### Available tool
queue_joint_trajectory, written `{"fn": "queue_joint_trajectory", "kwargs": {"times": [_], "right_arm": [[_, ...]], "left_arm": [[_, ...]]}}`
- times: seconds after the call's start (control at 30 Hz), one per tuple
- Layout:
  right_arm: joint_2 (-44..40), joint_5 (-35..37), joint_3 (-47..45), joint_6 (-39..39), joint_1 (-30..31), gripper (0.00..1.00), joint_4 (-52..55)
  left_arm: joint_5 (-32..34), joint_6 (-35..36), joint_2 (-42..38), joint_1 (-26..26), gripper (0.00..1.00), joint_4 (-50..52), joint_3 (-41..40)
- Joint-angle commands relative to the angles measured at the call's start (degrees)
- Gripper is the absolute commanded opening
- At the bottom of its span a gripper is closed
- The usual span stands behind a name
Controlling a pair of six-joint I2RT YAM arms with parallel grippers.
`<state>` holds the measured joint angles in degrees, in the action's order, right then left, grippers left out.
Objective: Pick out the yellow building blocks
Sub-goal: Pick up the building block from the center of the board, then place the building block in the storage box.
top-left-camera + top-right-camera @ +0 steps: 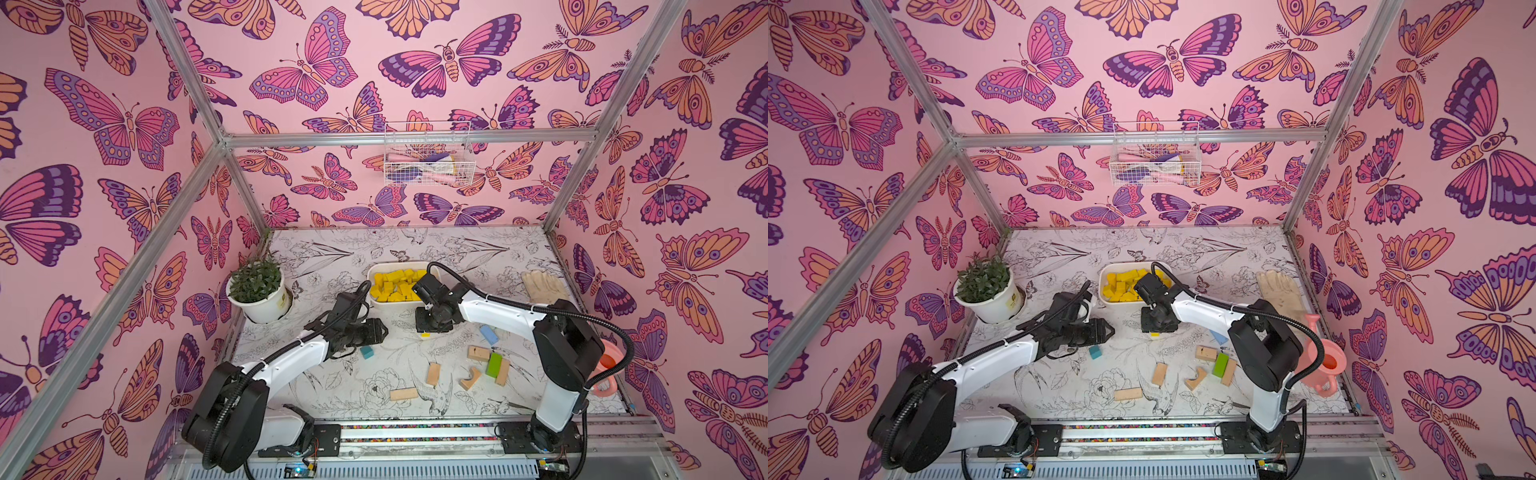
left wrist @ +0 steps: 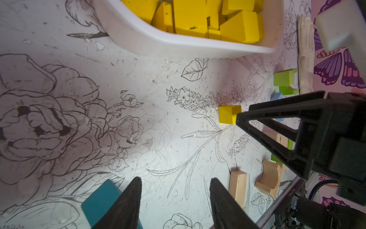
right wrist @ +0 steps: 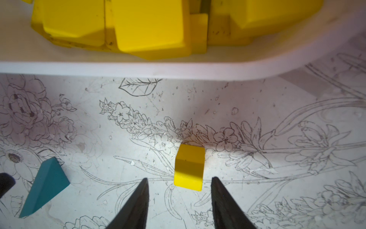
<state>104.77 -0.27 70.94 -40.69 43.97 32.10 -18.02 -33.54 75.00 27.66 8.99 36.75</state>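
Sitting on the flower-printed table [image 3: 277, 99], one yellow cube [image 3: 189, 167] lies just short of the white tray [image 3: 178, 69], where the other yellow blocks [image 3: 148, 25] are heaped. The right gripper [image 3: 179, 178] stands parted around the cube's near end, a gap on each side, gripping nothing. A teal wedge [image 3: 44, 184] lies nearby, apart from the cube. The left gripper [image 2: 175, 178] is likewise spread and empty, the wedge just beside one finger. A tan block [image 1: 433, 374] lies nearer the front.

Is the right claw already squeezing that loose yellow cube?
No: the cube rests on the table with a gap between it and each finger of the open right gripper.
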Motion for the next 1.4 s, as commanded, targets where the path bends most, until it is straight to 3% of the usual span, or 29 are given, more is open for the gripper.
{"fn": "queue_joint_trajectory", "kwargs": {"times": [0.0,0.2,0.4,0.53,0.97,1.23,1.37], "right_arm": [[2.2,-0.3,0.1,-1.2,0.2,0.51,-0.2],[4.7,0.1,0.8,-1.7,0.2,0.46,0.7],[4.7,0.7,1.2,-1.3,0.2,0.28,1.0],[3.2,1.8,2.6,-0.4,0.2,0.22,2.7],[2.3,4.9,14.8,4.1,0.1,0.22,8.9],[10.4,3.1,28.8,7.3,-0.1,0.22,11.8],[15.1,1.3,35.4,7.8,0.0,0.22,13.2]], "left_arm": [[0.2,-0.1,0.1,-0.5,0.56,0.1,-0.4],[0.1,-0.1,0.1,-0.5,0.56,0.1,-0.3],[0.1,-0.1,0.1,-0.5,0.56,0.1,-0.4],[0.2,-0.1,0.0,-0.5,0.56,0.1,-0.4],[0.1,0.0,-0.3,-0.5,0.56,0.1,-0.5],[1.1,-0.4,-1.5,-0.8,0.56,0.1,-1.4],[3.5,-1.5,-7.9,-1.5,0.56,-0.4,-3.9]]}}
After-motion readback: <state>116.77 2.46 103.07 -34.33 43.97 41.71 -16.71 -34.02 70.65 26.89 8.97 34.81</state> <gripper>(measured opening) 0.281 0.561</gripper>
